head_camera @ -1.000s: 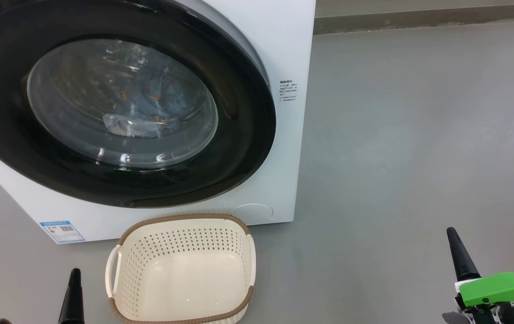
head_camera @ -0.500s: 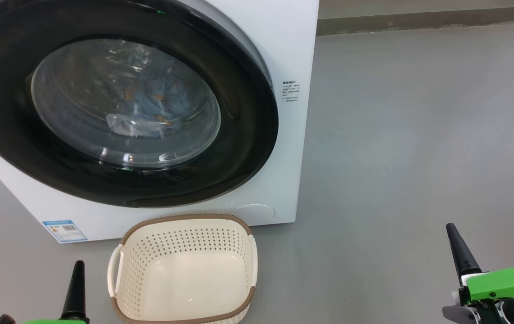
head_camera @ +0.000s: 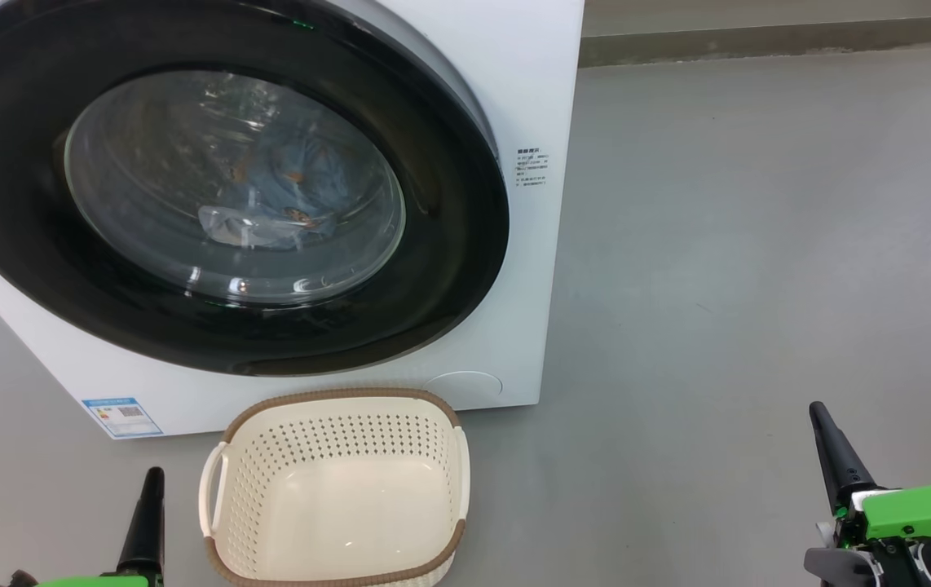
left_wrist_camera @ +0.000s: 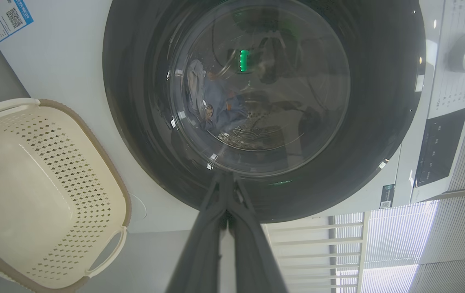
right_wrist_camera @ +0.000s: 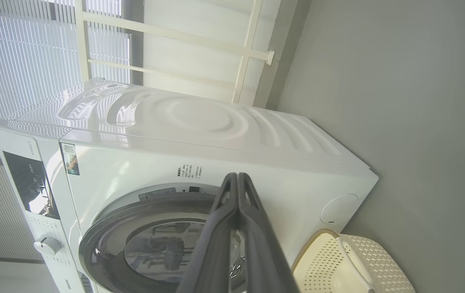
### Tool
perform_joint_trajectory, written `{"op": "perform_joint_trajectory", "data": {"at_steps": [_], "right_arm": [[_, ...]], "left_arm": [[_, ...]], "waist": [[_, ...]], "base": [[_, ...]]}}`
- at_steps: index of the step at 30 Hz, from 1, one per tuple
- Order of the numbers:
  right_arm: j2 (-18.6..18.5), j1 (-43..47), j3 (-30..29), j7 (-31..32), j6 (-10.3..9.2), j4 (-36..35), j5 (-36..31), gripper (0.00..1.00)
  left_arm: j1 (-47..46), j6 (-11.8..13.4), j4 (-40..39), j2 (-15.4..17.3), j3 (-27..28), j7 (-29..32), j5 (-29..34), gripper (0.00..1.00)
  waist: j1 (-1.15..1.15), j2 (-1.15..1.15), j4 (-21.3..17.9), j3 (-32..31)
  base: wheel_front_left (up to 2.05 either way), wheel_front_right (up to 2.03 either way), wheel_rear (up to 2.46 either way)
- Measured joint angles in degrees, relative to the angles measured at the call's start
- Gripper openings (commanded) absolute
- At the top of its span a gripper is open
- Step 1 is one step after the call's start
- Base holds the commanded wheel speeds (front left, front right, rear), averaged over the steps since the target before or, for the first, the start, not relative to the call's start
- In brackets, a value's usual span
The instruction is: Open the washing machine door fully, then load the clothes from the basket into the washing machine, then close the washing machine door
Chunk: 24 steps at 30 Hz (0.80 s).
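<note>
The grey floor (head_camera: 759,244) spreads out to the right of the washing machine (head_camera: 539,81), a big white box standing on it with its front turned toward the robot. The washing machine door (head_camera: 449,244), a wide glossy black ring, lies shut against that front, and its bulging glass window (head_camera: 147,204) sits at the centre. In front of the machine, just below the door and near its lower right side, the basket (head_camera: 343,399) rests on the floor, close to the white front panel; its smooth cream bottom shows bare under the perforated walls and brown rim. The clothes (head_camera: 294,187) lie inside the drum, a light blue bundle with small orange-brown marks seen through the glass, low in the window.

The left gripper (head_camera: 154,477) hangs just left of the basket, its two dark fingers pressed together with nothing between them, and in the left wrist view they point at the bottom of the door. The right gripper (head_camera: 818,410) is well apart to the right over bare floor, fingers likewise together and holding nothing. A small blue label (head_camera: 121,416) sticks to the machine's lower left corner.
</note>
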Motion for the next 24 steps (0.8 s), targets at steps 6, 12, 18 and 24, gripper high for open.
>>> {"op": "perform_joint_trajectory", "data": {"at_steps": [6,12,18,24], "right_arm": [[0.2,-0.9,-0.4,0.8,-0.01,-0.1,3.4,0.0],[0.3,-1.0,-0.7,1.8,-0.01,-0.3,6.8,0.0],[0.5,-1.1,-0.9,2.3,-0.09,-0.3,9.5,0.0],[0.5,-1.1,-0.9,2.5,-0.09,-0.3,9.5,0.0]], "left_arm": [[-0.9,0.1,-0.3,-0.6,0.1,1.0,-3.3,0.0],[-1.0,0.1,-0.5,-0.8,0.2,2.0,-6.6,0.0],[-1.1,0.1,-0.8,-1.0,0.3,2.6,-9.2,0.0],[-1.1,0.5,-0.8,-1.0,0.3,2.6,-9.2,0.0]], "waist": [[0.0,0.0,0.2,-0.1],[0.0,0.0,0.4,-0.2],[0.0,0.0,0.5,-0.2],[0.0,0.0,0.5,-0.2]], "base": [[0.0,0.0,0.0],[0.0,0.0,0.0],[0.0,0.0,0.0],[0.0,0.0,0.0]]}}
